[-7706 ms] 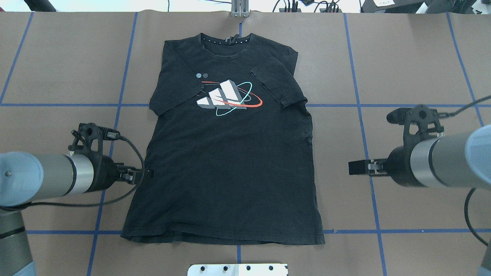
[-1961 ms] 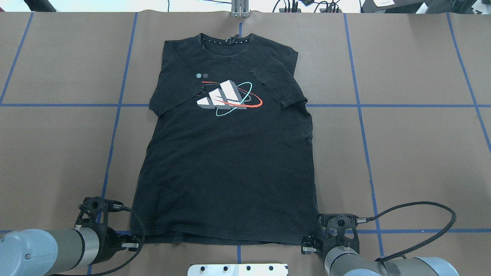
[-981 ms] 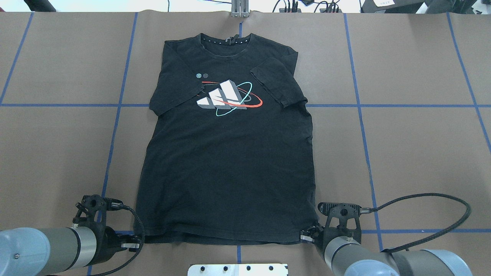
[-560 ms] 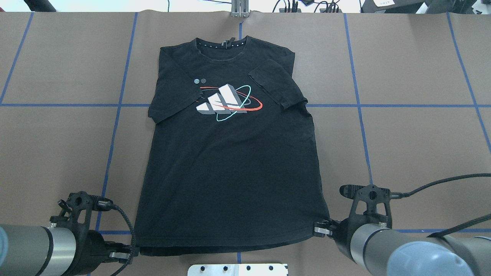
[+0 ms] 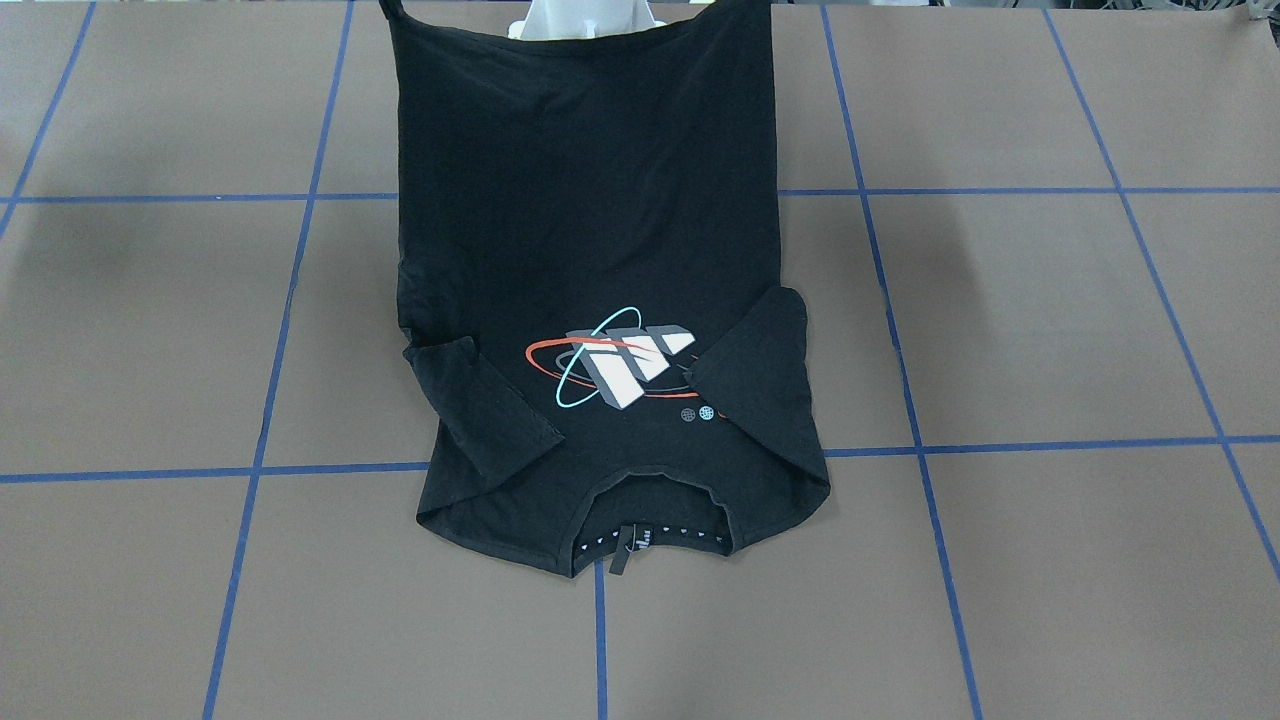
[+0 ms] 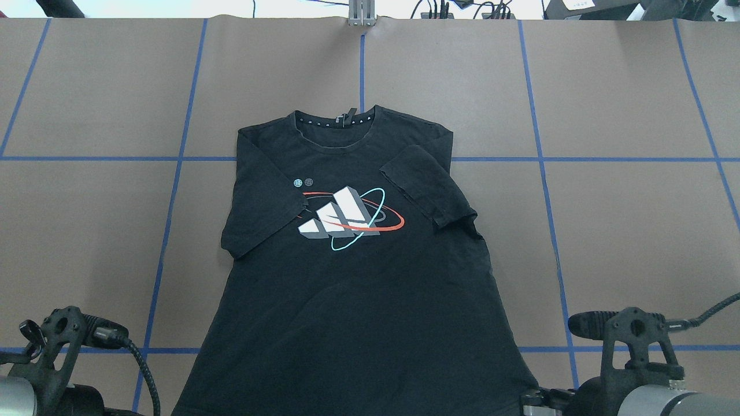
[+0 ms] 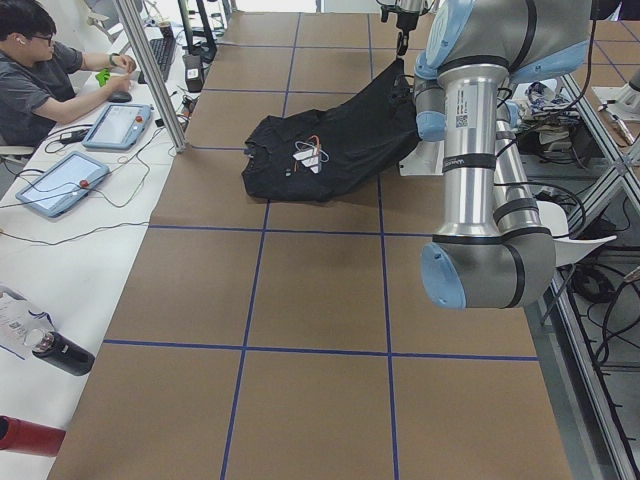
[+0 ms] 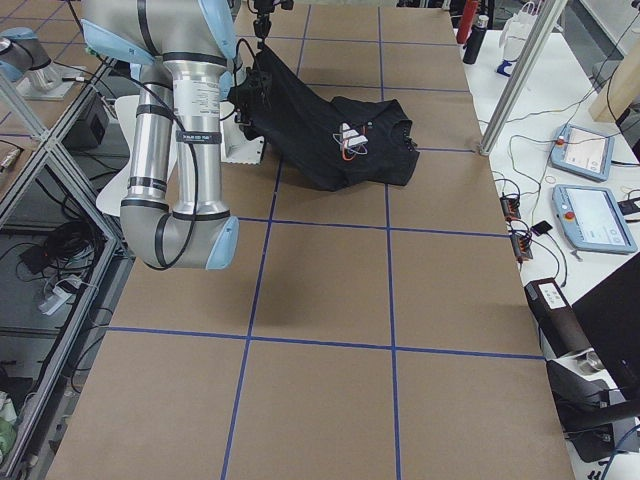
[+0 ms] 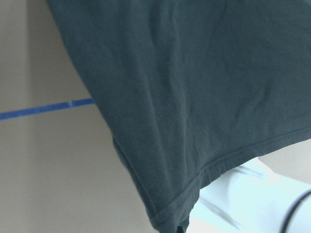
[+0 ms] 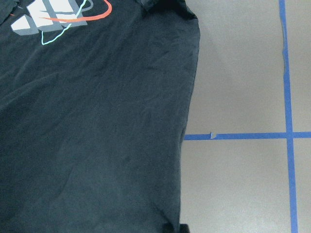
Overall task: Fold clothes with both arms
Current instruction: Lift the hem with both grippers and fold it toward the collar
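The black T-shirt (image 6: pixel 358 289) lies print-up, with its white-grey block print (image 6: pixel 347 219) and collar (image 6: pixel 335 121) resting on the table. Both sleeves are folded in over the chest. The hem end is lifted off the table toward the robot (image 5: pixel 590 150). My right gripper (image 6: pixel 535 400) is shut on the hem's right corner (image 10: pixel 172 227). My left gripper's fingertips are below the overhead view's edge, and only its wrist (image 6: pixel 58 370) shows. The left wrist view shows the hem's left corner (image 9: pixel 170 223) running into that gripper, which is shut on it.
The table is covered in brown paper (image 6: pixel 624 242) with a grid of blue tape lines. The white pedestal base (image 5: pixel 580 18) stands under the raised hem. An operator (image 7: pixel 40 60) sits by tablets (image 7: pixel 60 180) at the table's far side. Bottles (image 7: pixel 50 350) lie there too.
Both grippers have risen and pulled back toward the robot with the hem. The whole shirt has slid toward the robot, its collar now about a third of a grid square nearer.
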{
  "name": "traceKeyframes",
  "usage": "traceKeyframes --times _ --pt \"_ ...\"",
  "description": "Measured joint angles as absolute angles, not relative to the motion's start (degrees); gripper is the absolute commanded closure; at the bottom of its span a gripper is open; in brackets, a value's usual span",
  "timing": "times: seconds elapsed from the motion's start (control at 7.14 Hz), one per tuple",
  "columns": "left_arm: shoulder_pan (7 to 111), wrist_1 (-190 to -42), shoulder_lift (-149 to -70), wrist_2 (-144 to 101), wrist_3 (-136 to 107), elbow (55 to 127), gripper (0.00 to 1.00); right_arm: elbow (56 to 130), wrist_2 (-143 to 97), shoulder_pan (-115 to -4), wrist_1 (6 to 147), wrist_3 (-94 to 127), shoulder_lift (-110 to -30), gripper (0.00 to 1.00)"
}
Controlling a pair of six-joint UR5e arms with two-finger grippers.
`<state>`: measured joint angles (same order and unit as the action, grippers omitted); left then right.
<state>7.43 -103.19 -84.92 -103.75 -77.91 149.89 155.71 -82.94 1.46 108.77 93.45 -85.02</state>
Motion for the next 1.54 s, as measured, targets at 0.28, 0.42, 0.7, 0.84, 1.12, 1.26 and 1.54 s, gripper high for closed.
traceKeyframes --times 0.28,0.42,0.7,0.84,1.12,1.26,1.54 --pt "14.5 -102.7 -88.6 -103.4 -75.1 144.1 1.00 151.5 -83.2 -4.9 109.3 92.7 -80.9 1.00" --pt "19.8 -102.7 -92.2 -103.3 -71.5 139.2 1.00 146.9 -83.3 -9.0 109.3 91.4 -76.5 1.00" --pt "29.8 -102.7 -99.0 -102.7 -67.0 130.9 1.00 140.5 -85.2 -18.2 109.0 87.2 -70.9 1.00" --pt "32.7 -102.7 -101.0 -101.3 -66.4 128.8 1.00 139.3 -86.7 -22.7 108.8 85.8 -70.2 1.00" --pt "36.2 -102.6 -103.0 -98.4 -66.2 127.0 1.00 135.3 -88.6 -30.0 108.6 83.1 -67.2 1.00" --pt "37.8 -102.6 -105.3 -97.8 -66.2 124.5 1.00 131.3 -89.2 -32.8 107.9 82.1 -65.0 1.00" --pt "38.8 -103.0 -111.2 -96.2 -66.2 116.1 1.00 121.3 -89.5 -36.3 100.5 80.6 -62.2 1.00"
